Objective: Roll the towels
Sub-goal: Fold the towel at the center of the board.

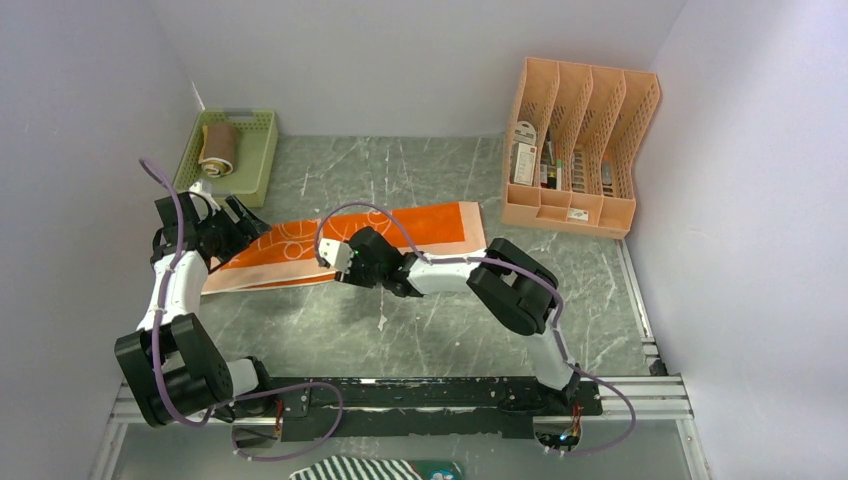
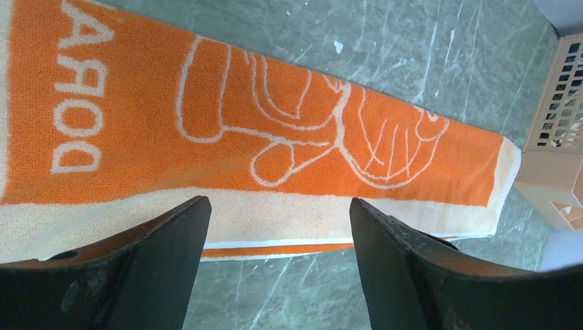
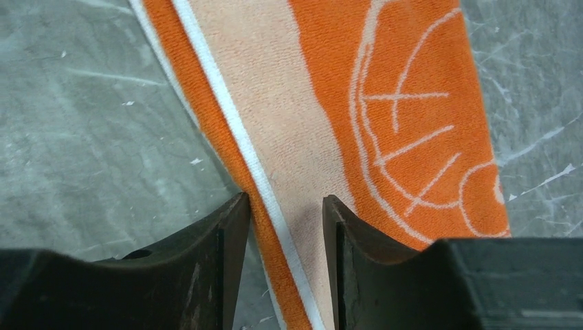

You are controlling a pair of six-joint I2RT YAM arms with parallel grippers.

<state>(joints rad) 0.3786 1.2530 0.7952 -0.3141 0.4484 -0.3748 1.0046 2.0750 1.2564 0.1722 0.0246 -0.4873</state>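
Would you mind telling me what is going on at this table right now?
A long orange terry towel with white cartoon outlines lies folded into a flat strip on the grey marbled table. The robot's left tool is open at the towel's left end, and the right tool straddles its near edge midway, jaws apart. Rolling has not begun on it. A smaller tan towel already lies rolled in the pale green plastic basket.

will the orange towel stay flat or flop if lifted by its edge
Probably flops: the orange towel lies in soft folded layers, so it would drape from the right tool. Pushed, its terry pile likely bunches, not slides.
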